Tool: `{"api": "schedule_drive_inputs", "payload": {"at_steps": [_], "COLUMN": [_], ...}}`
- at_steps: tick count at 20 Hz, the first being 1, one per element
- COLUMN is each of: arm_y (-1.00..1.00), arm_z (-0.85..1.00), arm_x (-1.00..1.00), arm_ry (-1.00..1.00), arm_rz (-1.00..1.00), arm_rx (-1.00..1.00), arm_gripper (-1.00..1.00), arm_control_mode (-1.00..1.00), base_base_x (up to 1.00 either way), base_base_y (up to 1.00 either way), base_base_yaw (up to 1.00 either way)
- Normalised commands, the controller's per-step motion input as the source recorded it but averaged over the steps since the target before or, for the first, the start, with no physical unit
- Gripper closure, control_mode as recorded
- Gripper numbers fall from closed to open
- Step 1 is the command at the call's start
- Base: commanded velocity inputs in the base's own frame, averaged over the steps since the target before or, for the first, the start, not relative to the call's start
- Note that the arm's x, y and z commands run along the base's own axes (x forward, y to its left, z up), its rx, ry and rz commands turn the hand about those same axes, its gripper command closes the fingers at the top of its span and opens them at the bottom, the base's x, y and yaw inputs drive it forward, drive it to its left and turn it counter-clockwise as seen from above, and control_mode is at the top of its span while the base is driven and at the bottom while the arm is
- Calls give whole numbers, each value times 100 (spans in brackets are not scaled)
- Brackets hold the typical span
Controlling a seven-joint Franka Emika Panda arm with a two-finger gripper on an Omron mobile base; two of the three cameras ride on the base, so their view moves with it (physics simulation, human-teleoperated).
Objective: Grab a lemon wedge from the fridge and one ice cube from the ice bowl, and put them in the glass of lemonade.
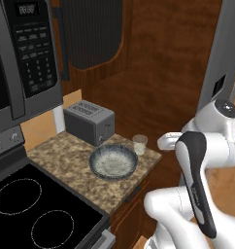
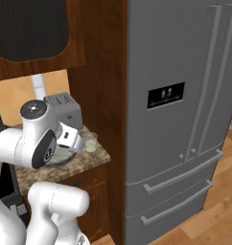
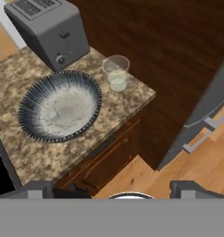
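The fridge (image 2: 175,95) stands to the right of the counter with its doors shut, so the lemon wedge is hidden. The ice bowl (image 3: 58,106) sits on the granite counter (image 3: 21,152), its pale inside too blurred to make out single cubes. The glass of lemonade (image 3: 116,73) stands just right of the bowl, near the counter's corner. My gripper (image 3: 113,189) hovers open and empty above the floor in front of the counter, off its edge and apart from bowl and glass. Bowl (image 1: 113,161) and glass (image 1: 140,144) also appear left of my arm.
A silver toaster (image 1: 89,121) stands behind the bowl. A black stove top (image 1: 37,214) lies left of the counter, with a microwave (image 1: 22,53) above it. A dark wood panel (image 2: 101,72) separates counter and fridge. Wooden floor (image 3: 188,171) lies below.
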Motion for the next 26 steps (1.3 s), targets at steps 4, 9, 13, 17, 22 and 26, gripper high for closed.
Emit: {"api": "schedule_drive_inputs", "payload": {"at_steps": [4,9,13,17,22,26], "arm_y": [1,0,0,0,0,0], "arm_z": [-2,-4,0,0,0,0], "arm_x": [3,-4,0,0,0,0], "arm_ry": [0,0,0,0,0,0], "arm_rz": [0,0,0,0,0,0], "arm_rx": [0,0,0,0,0,0], "arm_gripper": [-100,-100,-100,-100,-100,-100], "arm_control_mode": [-100,100,100,100,100,100], "base_base_x": [0,-53,-75,-8,20,34], "base_base_y": [0,-9,-41,-77,-100,-100], "base_base_yaw": [0,0,5,23,41,43]}}
